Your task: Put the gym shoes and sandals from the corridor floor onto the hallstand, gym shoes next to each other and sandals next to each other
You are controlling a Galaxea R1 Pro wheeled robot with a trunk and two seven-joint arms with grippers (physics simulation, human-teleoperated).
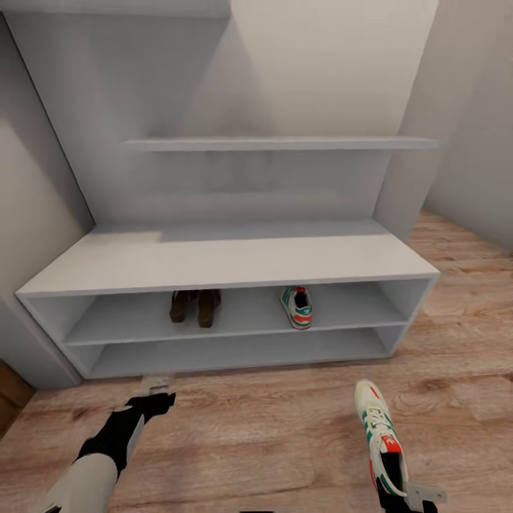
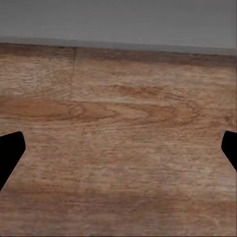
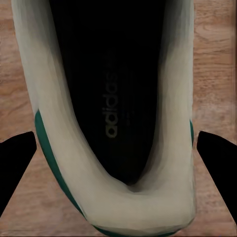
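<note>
The pale-grey hallstand stands ahead against the wall. On its upper shelf row lie the two dark-brown sandals side by side, and further right one gym shoe, heel towards me. The second gym shoe hangs over the corridor floor at the lower right, toe pointing at the rack. My right gripper is shut on its heel; the right wrist view looks into the gym shoe's dark inside, with the right gripper flanking the heel. My left gripper is open and holds nothing, low over the floor before the rack, and the left gripper has planks beneath.
A floating shelf hangs above the bench top. Walls close in on the left and right of the rack. The lower shelf row holds nothing. Bare shelf lies between the sandals and the shelved shoe, and to its right.
</note>
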